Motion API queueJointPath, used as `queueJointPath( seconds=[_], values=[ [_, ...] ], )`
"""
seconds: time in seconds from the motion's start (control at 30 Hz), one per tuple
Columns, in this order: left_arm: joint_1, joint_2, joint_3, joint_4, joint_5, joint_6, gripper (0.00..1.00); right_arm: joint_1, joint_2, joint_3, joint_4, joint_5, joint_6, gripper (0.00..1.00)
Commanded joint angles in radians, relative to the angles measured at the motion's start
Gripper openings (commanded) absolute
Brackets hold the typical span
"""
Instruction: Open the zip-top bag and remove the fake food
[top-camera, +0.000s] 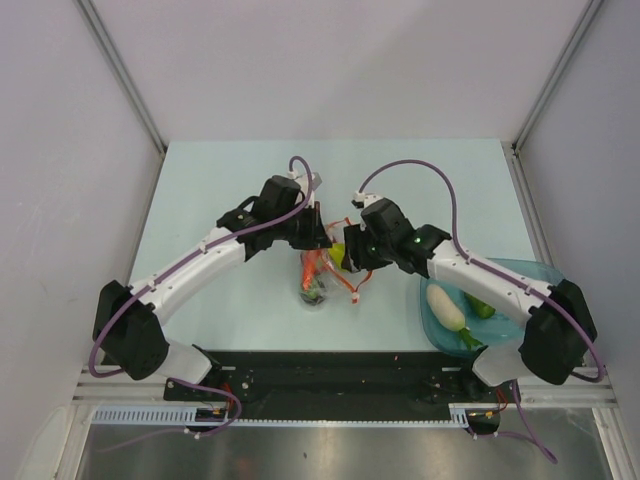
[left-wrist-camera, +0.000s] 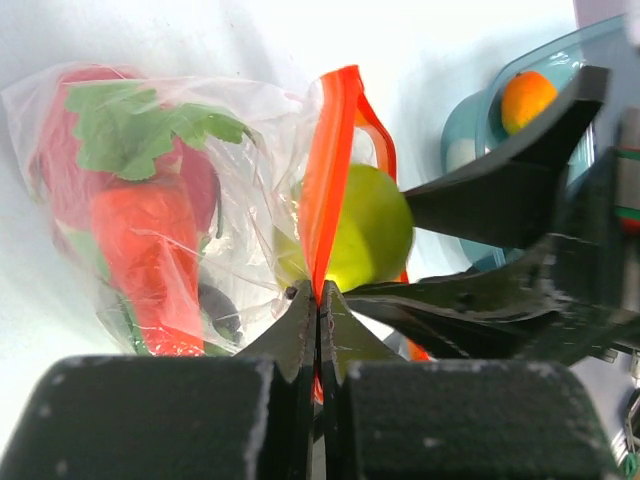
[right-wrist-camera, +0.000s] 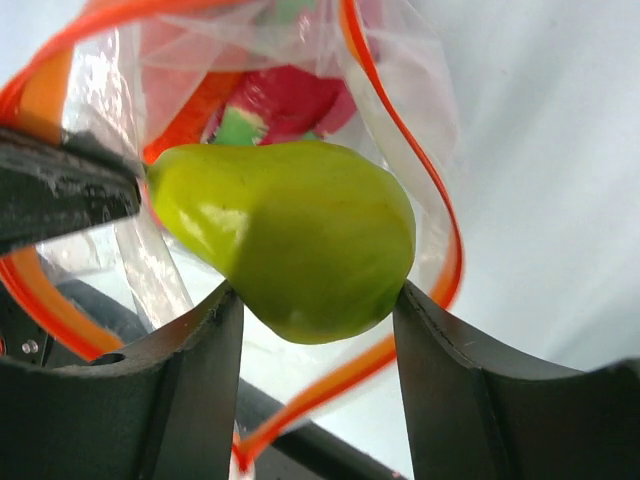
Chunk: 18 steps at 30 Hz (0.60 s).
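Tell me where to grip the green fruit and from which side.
Grip the green fruit across its fat rounded end, coming in through the open mouth of the bag. That end faces outward inside the zip strip loop; the narrow end tapers away. The right gripper straddles it there.

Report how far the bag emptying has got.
Done: zip-top bag open; white radish and orange lie in the teal tray. In hand: left gripper pinches the zip strip, right gripper grips the green fruit at the mouth. Left: carrot and dragon fruit inside the bag.
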Motion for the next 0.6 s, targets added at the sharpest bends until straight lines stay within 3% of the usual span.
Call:
queueJointPath(
  seconds=[0.0,0.37,0.47,0.57],
  values=[
    [-0.003,-0.010,0.024,0.007,-0.003,0.018,0.00,-0.008,-0.096,0.044,-0.106,0.086,0.039,0.20],
    [-0.003,0.004,0.024,-0.002,-0.009,0.015,0.00,-0.036,-0.416,-0.054,-0.307,0.159,0.165,0.14],
    [-0.004,0.008,0.021,-0.002,-0.006,0.015,0.00,-0.039,-0.458,-0.104,-0.304,0.153,0.167,0.10],
    [-0.003,0.018,0.030,-0.014,-0.006,0.017,0.00,-0.053,-0.452,-0.085,-0.391,0.242,0.216,0.06]
  ],
)
